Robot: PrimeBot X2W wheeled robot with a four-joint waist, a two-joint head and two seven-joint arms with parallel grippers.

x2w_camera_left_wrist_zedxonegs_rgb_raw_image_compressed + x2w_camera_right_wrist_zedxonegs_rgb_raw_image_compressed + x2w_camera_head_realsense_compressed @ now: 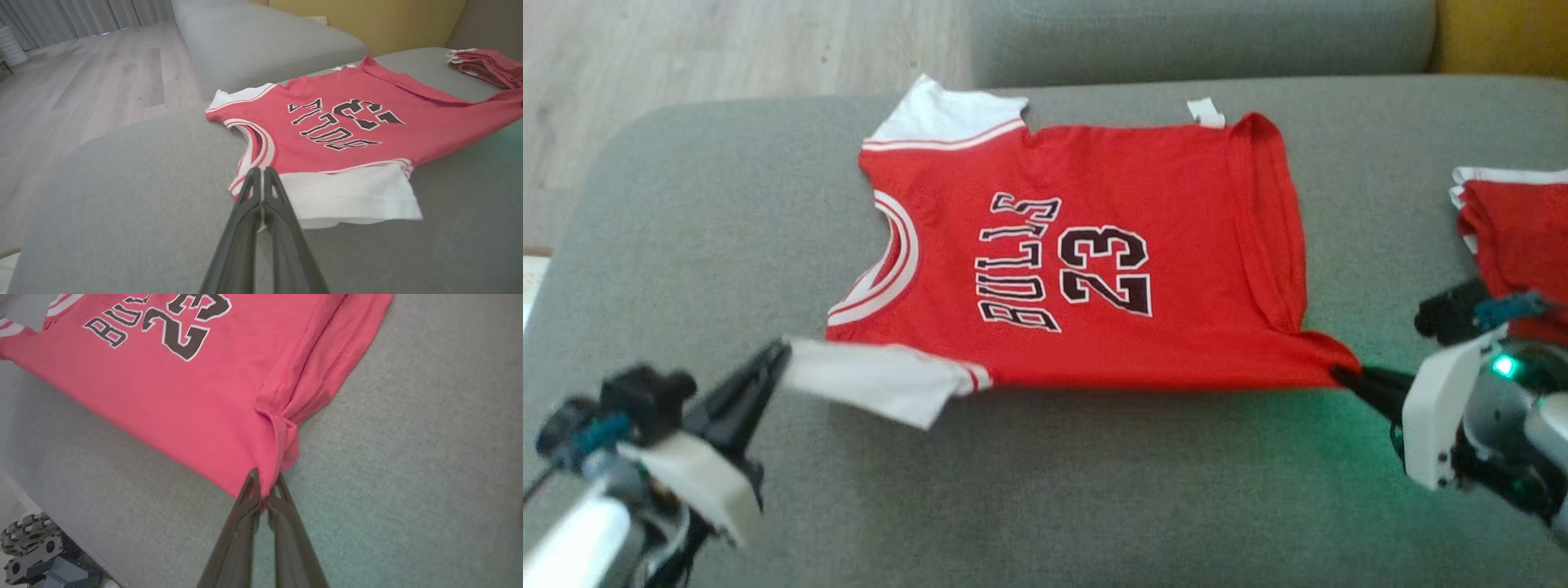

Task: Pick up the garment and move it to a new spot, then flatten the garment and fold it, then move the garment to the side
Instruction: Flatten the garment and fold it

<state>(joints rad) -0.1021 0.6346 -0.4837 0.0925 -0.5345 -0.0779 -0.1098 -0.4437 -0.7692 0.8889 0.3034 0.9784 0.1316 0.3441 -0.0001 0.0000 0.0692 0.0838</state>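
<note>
Jersey (1176,245) lies print-up on the grey sofa seat (1045,506), about mid-seat in the head view. Long axis runs left-right: collar (894,253) toward the robot's left, hem toward its right, so the BULLS 23 print reads sideways. The far white sleeve (943,114) lies flat near the seat's back edge. The near white sleeve (866,380) is drawn out toward the left gripper (780,353), fingers (245,228) closed together on its edge. The right gripper (1339,376) has its fingers (241,531) pinched on the near hem corner (271,457), and the cloth bunches into a pleat there. The near edge looks slightly raised between the two grips, but I can't be sure from this angle. A second red-and-white garment (1515,220) sits at the seat's right, apart from the jersey.
</note>
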